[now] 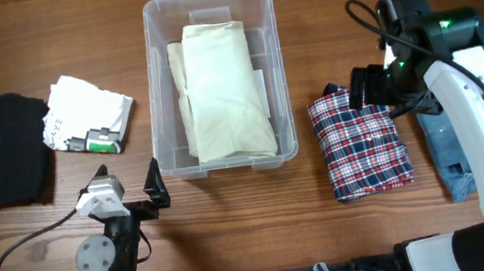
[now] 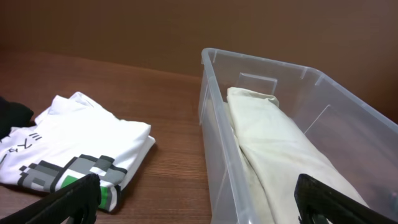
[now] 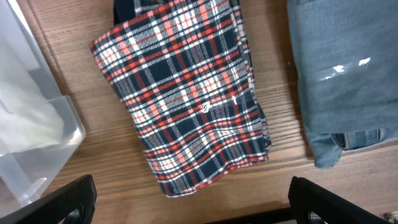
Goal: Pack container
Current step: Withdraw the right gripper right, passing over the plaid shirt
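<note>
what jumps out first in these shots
The clear container sits mid-table with a folded cream cloth inside. Right of it a red, navy and white plaid shirt lies folded beneath the open right gripper; left of it lie a white printed t-shirt and a black garment.

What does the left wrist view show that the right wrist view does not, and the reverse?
Only the left wrist view plainly shows the white T-shirt with a pixel print and the cream cloth lying in the container. Only the right wrist view shows the folded plaid shirt and the blue jeans beside it. Both show part of the container and the wooden table.
</note>
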`<state>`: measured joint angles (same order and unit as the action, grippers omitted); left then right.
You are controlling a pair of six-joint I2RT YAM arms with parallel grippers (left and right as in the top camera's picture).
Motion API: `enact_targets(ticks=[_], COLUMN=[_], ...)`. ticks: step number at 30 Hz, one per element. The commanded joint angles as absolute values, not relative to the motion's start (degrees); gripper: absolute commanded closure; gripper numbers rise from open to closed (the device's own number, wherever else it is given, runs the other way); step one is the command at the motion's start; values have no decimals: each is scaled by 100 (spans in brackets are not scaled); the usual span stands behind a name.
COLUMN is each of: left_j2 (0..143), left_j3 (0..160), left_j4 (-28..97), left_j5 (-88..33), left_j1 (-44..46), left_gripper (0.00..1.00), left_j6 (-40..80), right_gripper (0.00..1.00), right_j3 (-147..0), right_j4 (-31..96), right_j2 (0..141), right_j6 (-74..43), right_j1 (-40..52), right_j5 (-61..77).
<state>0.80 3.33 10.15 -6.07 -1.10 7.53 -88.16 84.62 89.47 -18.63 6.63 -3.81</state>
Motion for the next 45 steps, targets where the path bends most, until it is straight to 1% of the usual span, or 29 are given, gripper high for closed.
enact_targets(ticks=[1, 7, 15, 17, 22, 25, 29, 35, 40, 43, 45], left_j2=[38, 38, 38, 38, 38, 38, 38, 38, 38, 38, 38], left_j3=[303, 303, 303, 303, 303, 303, 303, 303, 303, 303, 303], left_j4=[1013, 1013, 1013, 1013, 1013, 1013, 1013, 1013, 1013, 1013, 1013], left_j5=[-596, -596, -596, -596, -596, -596, -596, -596, -596, -596, -596], left_j1=[-84, -84, -84, -84, -84, -84, -84, -84, -84, -84, -84], left_gripper=[0, 0, 0, 0, 0, 0, 0, 0, 0, 0, 0], left_j6=[620, 620, 620, 620, 620, 620, 622, 620, 620, 620, 620], right_gripper=[0, 0, 0, 0, 0, 0, 0, 0, 0, 0, 0], right_j3=[-8300, -6847, -5778, -5623, -5315, -5238, -5194, -5170, -5054, -4987, -4987], right_j4=[8294, 7179, 6678, 6622, 6687, 6744, 6779, 6807, 6617, 6573, 6571], right_j2=[8729, 8152, 8036, 8036, 8036, 8036, 8036, 8036, 8036, 8036, 8007], right_j6=[-1920, -2073, -2738, -3111, -4145, -4619, -5537, -6508, -6901, -6908, -6879], right_j1=[646, 646, 646, 646, 646, 646, 646, 646, 646, 646, 642], right_j5=[-270, 32, -30, -34, 60, 379, 764, 657, 491, 432, 54])
